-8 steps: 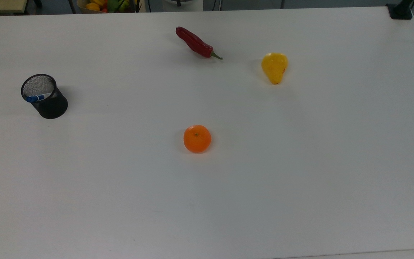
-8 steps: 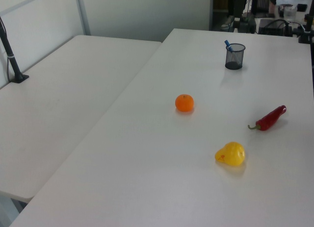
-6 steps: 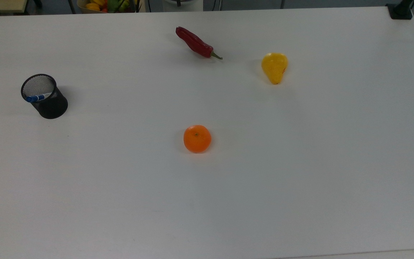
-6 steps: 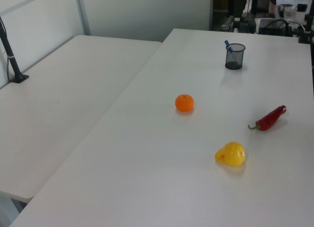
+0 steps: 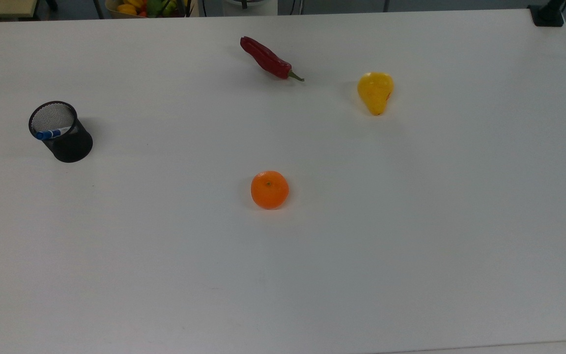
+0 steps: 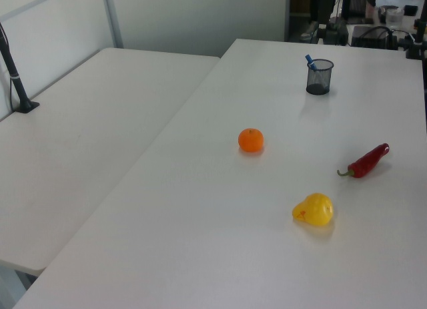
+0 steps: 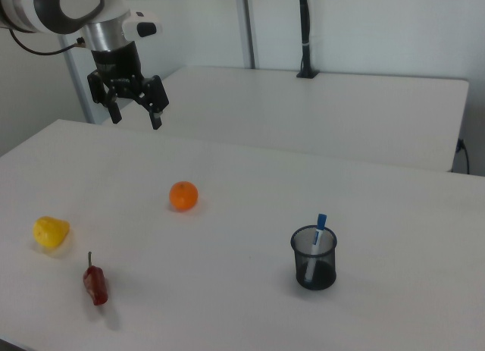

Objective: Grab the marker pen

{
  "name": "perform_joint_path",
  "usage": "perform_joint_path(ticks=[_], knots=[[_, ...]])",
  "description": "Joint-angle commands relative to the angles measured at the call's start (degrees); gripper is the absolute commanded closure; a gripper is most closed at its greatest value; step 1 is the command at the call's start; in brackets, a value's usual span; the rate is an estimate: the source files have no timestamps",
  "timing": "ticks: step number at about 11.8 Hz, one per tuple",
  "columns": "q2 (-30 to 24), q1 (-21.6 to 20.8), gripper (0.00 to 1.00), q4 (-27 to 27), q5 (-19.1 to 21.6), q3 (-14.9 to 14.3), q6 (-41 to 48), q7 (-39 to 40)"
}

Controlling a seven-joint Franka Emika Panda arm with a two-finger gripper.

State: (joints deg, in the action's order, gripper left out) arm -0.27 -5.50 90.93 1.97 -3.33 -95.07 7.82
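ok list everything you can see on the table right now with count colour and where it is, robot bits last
marker pen: 1, white with blue cap, standing tilted in the mesh cup
mesh cup: 1, black, right view's right, upright on the table
orange: 1, orange, mid-table
pear: 1, yellow, right view's left edge
chilli pepper: 1, red with green stem, below the pear in the right view
table: 1, white
gripper: 1, black, fingers open, hanging high over the table's far side, beyond the orange

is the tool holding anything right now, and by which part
Nothing is held. The tool hangs open and empty; the marker pen stands in the mesh cup.
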Motion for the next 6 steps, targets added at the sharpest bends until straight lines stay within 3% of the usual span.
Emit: perform_joint_path(ticks=[1, 6], knots=[[-0.96, -1.18, 0.0, 1.45, 0.14, -1.15, -1.44, 1.15], [-1.31, -0.56, 0.0, 1.27, 0.14, -1.15, -1.53, 1.41]])
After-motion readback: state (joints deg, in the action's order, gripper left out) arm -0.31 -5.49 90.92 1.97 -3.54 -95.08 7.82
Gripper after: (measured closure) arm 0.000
